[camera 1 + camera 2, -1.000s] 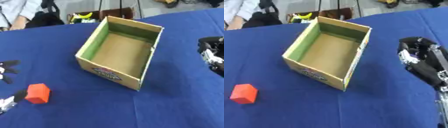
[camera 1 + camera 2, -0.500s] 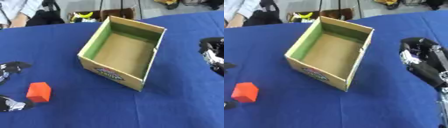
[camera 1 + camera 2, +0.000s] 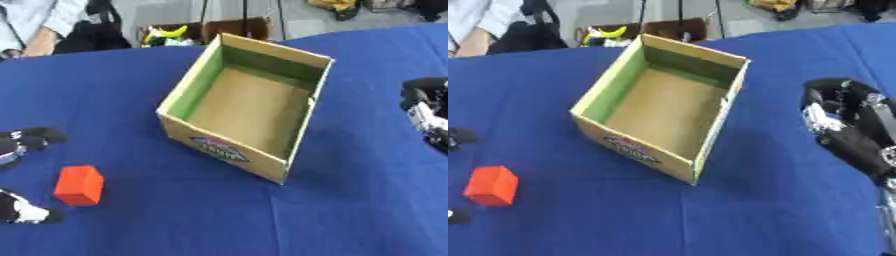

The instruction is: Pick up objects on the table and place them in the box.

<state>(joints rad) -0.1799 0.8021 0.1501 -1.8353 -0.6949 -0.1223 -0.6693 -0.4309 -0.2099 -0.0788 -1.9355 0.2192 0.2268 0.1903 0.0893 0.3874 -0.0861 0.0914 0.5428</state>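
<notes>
Blue cloth covers the table [image 3: 140, 90], and on it an orange block [image 3: 79, 185] lies near the left edge, well apart from the open, empty cardboard box [image 3: 249, 107]. Half a second ago the left hand [image 3: 19, 150] sat wider of the block; now its spread fingers bracket it without touching, so a grasp looks imminent. Over by the right edge the right hand [image 3: 846, 125] hovers idle, its fingers curled on nothing.

Worktop [image 3: 350, 210]: box [image 3: 249, 105] at centre; block [image 3: 79, 185] near left, between left hand [image 3: 22, 145] parts; right hand [image 3: 846, 125] right.
</notes>
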